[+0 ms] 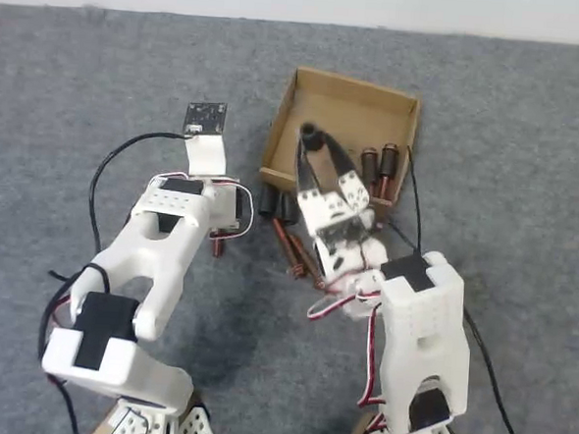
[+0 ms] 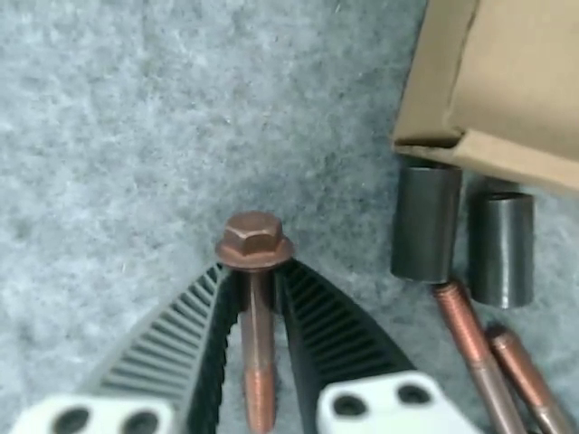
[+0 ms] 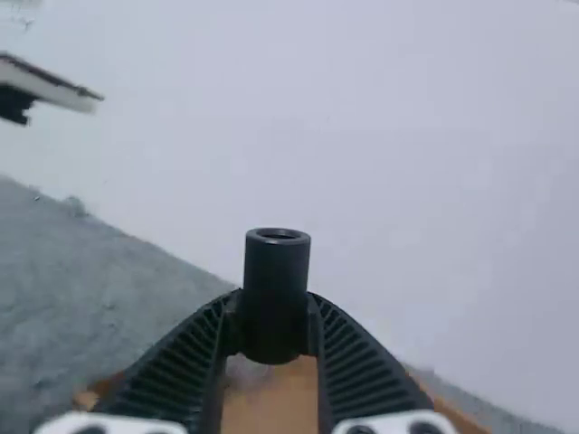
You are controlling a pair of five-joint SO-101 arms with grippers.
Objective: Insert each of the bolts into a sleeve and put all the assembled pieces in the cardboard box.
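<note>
One bolt (image 2: pixel 255 246) clamped left; one sleeve (image 3: pixel 276 271) — right.

Two pieces (image 1: pixel 378 165) are lying in the box (image 1: pixel 340 107), against its right wall. Two sleeves (image 1: pixel 277 203) are sitting just before its front left corner, with two bolts (image 1: pixel 295 249) lying in front of them. The left gripper (image 1: pixel 220 234) is holding a bolt (image 1: pixel 217 244) left of the box. The right gripper (image 1: pixel 309 136) is holding a sleeve (image 3: pixel 276 280) over the box.

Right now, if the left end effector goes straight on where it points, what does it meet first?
Likely bare grey carpet: the bolt in the left end effector would touch head-first. The sleeves and cardboard box sit off that line. Depth unclear.
</note>
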